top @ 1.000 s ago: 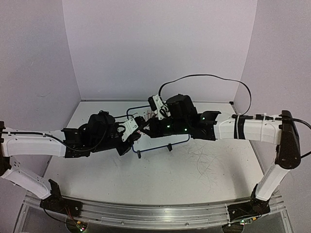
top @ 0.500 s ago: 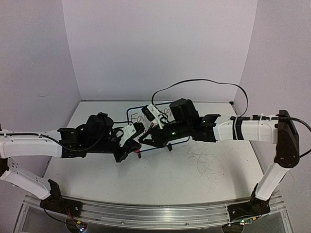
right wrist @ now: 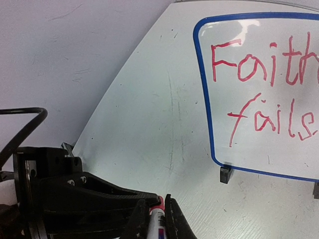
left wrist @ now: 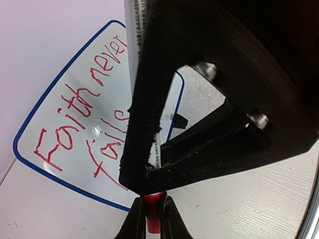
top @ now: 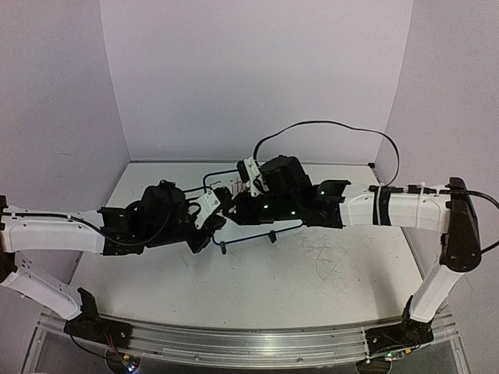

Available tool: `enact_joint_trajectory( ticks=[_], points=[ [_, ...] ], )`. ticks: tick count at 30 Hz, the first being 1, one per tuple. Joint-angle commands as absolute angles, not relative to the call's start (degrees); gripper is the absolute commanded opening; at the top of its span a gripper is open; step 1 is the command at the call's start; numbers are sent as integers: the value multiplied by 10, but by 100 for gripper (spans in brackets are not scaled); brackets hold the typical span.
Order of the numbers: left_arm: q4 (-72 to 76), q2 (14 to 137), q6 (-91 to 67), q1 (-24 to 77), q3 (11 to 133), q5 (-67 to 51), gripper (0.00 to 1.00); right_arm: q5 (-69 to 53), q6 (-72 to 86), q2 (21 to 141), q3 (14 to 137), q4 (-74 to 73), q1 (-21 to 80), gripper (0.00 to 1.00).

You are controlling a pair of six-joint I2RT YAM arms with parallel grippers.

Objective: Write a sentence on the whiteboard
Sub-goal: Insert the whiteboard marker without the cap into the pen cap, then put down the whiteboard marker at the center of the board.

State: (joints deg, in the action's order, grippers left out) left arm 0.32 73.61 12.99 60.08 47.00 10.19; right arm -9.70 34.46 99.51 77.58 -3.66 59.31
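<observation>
L gripper (left wrist: 152, 219): jaws nearly shut, clamped on the red end of a red-and-white marker pen (left wrist: 152, 228), seen low in the L wrist view. R gripper (right wrist: 155, 215): jaws also nearly shut, pinching the same pen's white barrel w/ red print, per the R wrist view. Can't tell if the red end is a cap or part of the barrel.

In the top view the two grippers meet tip to tip over mid-table, L (top: 221, 209) coming from the left, R (top: 234, 204) from the right, both arms stretched inward and low. A black cable (top: 327, 125) loops above the R arm.

Just behind the grippers stands the small white whiteboard w/ rounded corners and thin dark blue frame (right wrist: 269, 154), on small black feet (right wrist: 226, 174), near the table's centre and toward the back. On it is the thin red handwritten sentence (left wrist: 79, 104) in two lines: "Faith never" above, "fails" below. The R gripper's black body hides part of the second line in the L wrist view.

The board rests on a scuffed white tabletop (right wrist: 149, 124), w/ pale lilac walls (top: 257, 70) around.
</observation>
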Motion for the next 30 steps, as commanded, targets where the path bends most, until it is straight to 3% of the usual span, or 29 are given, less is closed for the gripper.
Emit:
enact_joint_trajectory(
  ticks=[1, 8, 14, 19, 30],
  points=[
    [124, 732, 117, 605, 469, 114, 0, -135, 329, 942, 768, -46, 604, 28],
    [102, 740, 84, 605, 439, 106, 0, -82, 273, 829, 739, -57, 568, 64],
    [79, 753, 59, 605, 434, 78, 0, 111, 208, 681, 693, -96, 567, 86],
    [29, 835, 41, 605, 498, -34, 0, 264, 150, 572, 654, -119, 567, 92],
    [-165, 1051, 70, 625, 687, -87, 0, 300, 132, 510, 623, -133, 567, 95]
  ],
)
